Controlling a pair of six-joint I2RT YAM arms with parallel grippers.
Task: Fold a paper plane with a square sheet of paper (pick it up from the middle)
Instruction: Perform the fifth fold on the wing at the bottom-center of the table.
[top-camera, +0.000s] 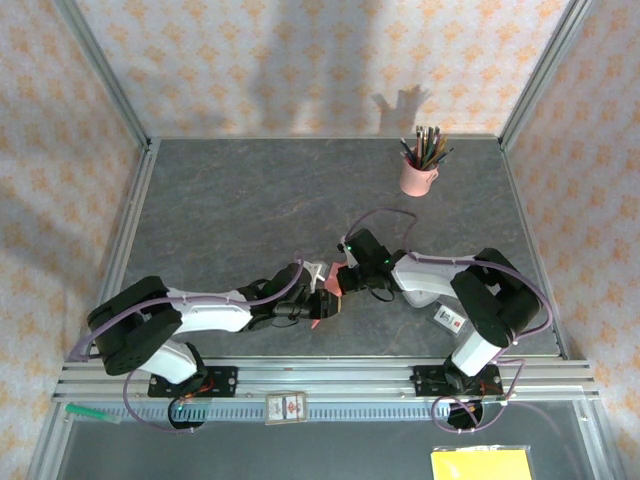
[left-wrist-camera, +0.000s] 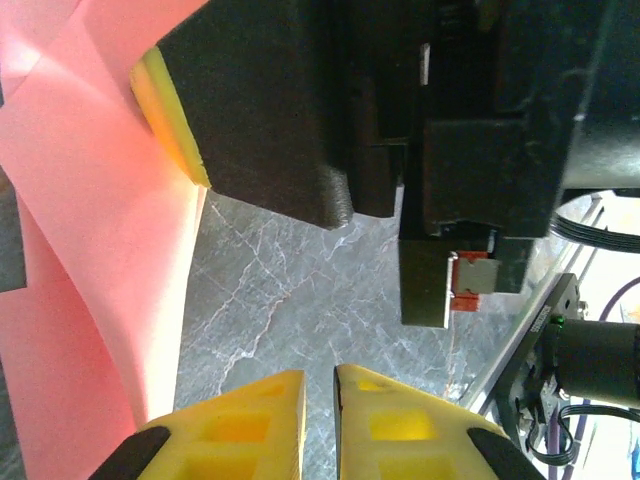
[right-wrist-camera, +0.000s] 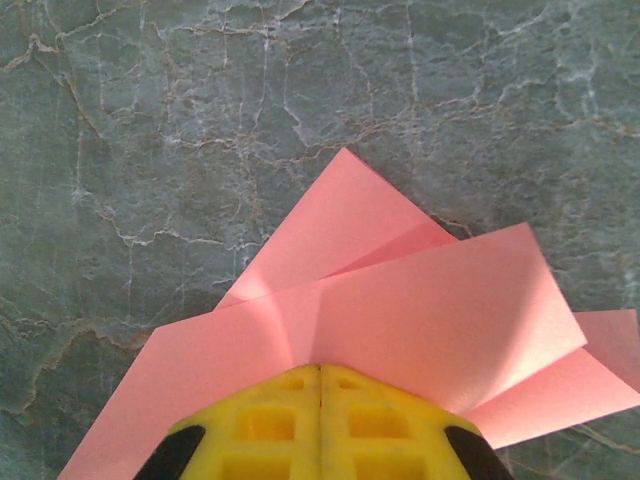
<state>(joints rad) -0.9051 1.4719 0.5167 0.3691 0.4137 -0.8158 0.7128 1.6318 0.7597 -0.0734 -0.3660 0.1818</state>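
Note:
The square sheet of paper (right-wrist-camera: 400, 310) is salmon pink and creased into overlapping pointed flaps. It rests on the marble table between the two arms (top-camera: 322, 308). My right gripper (right-wrist-camera: 320, 368) is shut on its near edge, the yellow fingertips pressed together with the paper fanning out beyond them. In the left wrist view the paper (left-wrist-camera: 90, 250) lies at the left, beside the right gripper's black finger and yellow pad (left-wrist-camera: 170, 115). My left gripper (left-wrist-camera: 320, 375) sits just beside the paper. Its jaws stand a narrow slit apart with nothing between them.
A pink cup of pencils (top-camera: 417, 175) stands at the back right. A small white card (top-camera: 449, 320) lies by the right arm's base. A yellow pad (top-camera: 480, 465) lies below the front rail (top-camera: 330, 375). Aluminium posts frame the table.

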